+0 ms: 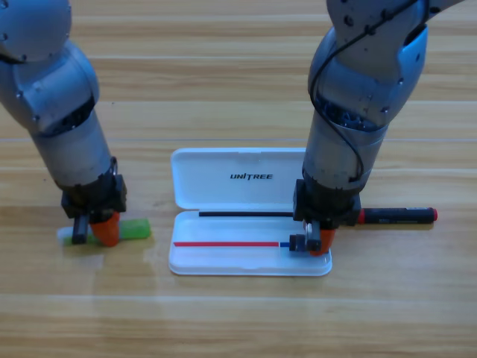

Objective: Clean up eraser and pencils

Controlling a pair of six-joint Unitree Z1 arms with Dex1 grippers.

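The white case [246, 224] lies open mid-table, its lid printed UNITREE. My right gripper [311, 242] points down over the right end of the lower tray, shut on the eraser [298, 244], a small dark block with a pale label just above the tray floor. The red-and-black pencil [395, 216] lies flat on the table right of the case, its left end hidden behind the right gripper. On the left, the light green pencil [136, 229] rests on the table. My left gripper [93, 233] stands down over its middle, with one orange jaw in front of it.
Both grey arms come down from the top edge, the left arm [59, 112] and the right arm [358, 97]. The right arm covers the case's right hinge corner. Bare wood lies in front of the case and between the arms.
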